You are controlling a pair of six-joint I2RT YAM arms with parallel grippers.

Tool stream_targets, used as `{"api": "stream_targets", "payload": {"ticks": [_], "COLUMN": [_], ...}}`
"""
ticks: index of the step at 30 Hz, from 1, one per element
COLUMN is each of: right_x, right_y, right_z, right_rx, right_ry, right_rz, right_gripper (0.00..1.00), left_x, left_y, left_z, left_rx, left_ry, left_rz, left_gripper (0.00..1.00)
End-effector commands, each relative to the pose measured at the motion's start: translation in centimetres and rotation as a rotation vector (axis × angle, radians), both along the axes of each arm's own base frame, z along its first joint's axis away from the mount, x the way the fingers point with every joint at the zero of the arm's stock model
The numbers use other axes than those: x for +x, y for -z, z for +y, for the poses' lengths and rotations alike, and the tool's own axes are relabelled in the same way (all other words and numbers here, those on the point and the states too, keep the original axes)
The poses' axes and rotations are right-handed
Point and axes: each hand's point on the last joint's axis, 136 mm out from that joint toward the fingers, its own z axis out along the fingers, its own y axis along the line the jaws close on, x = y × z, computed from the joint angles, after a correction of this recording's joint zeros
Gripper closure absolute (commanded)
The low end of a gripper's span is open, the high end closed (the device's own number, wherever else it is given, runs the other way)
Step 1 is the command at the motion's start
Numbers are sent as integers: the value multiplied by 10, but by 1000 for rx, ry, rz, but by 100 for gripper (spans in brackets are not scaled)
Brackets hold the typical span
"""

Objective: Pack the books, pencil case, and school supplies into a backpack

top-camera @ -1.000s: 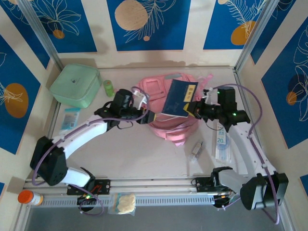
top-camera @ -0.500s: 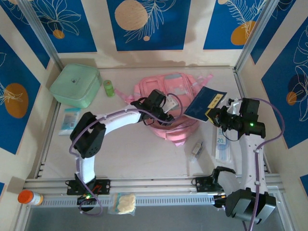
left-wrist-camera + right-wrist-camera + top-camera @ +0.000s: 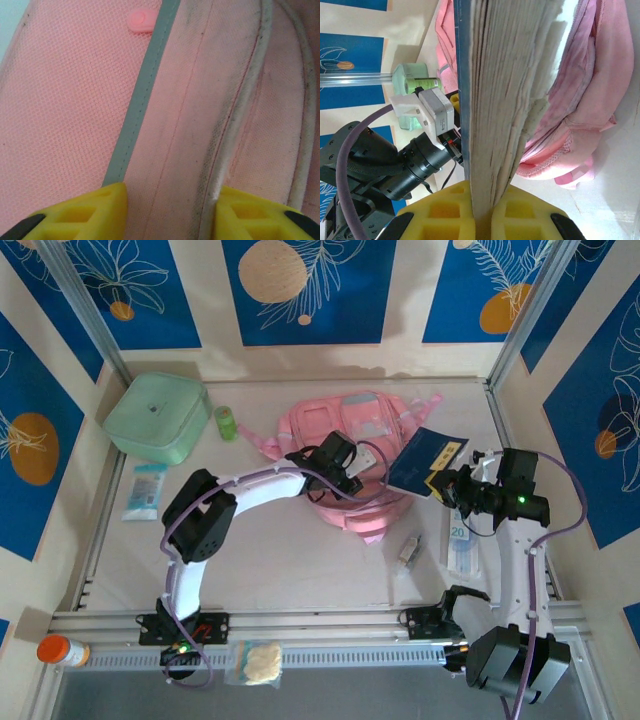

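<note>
The backpack is soft and pink, with a pale shiny panel on its front, and lies flat at the far middle of the table. Up close in the left wrist view, its fabric is a fine pink mesh crossed by a grey-green strip, with a small pink tab near the top and worn pale piping curving down the right side. The left gripper sits over the near part of the bag; its yellow fingers stand well apart with pink cloth between them and grasp nothing, and it cannot be told whether they press on the cloth. The right gripper is clamped on a thin dark navy book with a pale yellowish cover label, held tilted above the table just beside the bag's right edge. In the right wrist view the yellow pads pinch the book on its edge, its slightly ragged pages fanning upward, with the pink bag behind it. A clear-grey piece and a white and light-blue packet lie on the table near the right arm.
</note>
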Motion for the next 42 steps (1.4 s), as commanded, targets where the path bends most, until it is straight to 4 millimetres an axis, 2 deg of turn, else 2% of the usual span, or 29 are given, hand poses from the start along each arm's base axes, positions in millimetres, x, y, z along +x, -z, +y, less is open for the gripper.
{"api": "stream_targets", "payload": {"ticks": [1, 5, 8, 19, 23, 30, 33, 36, 42], "right_x": [1, 1, 1, -11, -25, -44, -47, -42, -16], "right_y": [-10, -12, -13, -21, -14, 0, 12, 19, 25], "right_z": [5, 4, 3, 6, 2, 1, 15, 42, 97], "right_rx": [26, 25, 13, -25, -97, -201, -189, -139, 16], "right_ry": [-35, -35, -33, -56, -38, -45, -100, -198, -352], "right_rz": [-52, -52, -53, -19, 45, 120, 141, 132, 50], "right_gripper": [100, 100, 100, 100, 100, 100, 100, 100, 100], "left_x": [22, 24, 23, 27, 35, 40, 37, 34, 24], "left_y": [-10, -16, -28, -129, -156, -192, -202, -212, -229], "left_z": [5, 5, 6, 29, 44, 57, 57, 60, 59], "left_rx": [22, 26, 12, -119, -118, -135, -157, -182, -226], "left_ry": [-45, -41, -40, -175, -251, -311, -298, -302, -252], "left_rz": [-95, -115, -125, -269, -299, -357, -362, -352, -343], "left_gripper": [71, 92, 100, 100, 100, 100, 100, 100, 100]}}
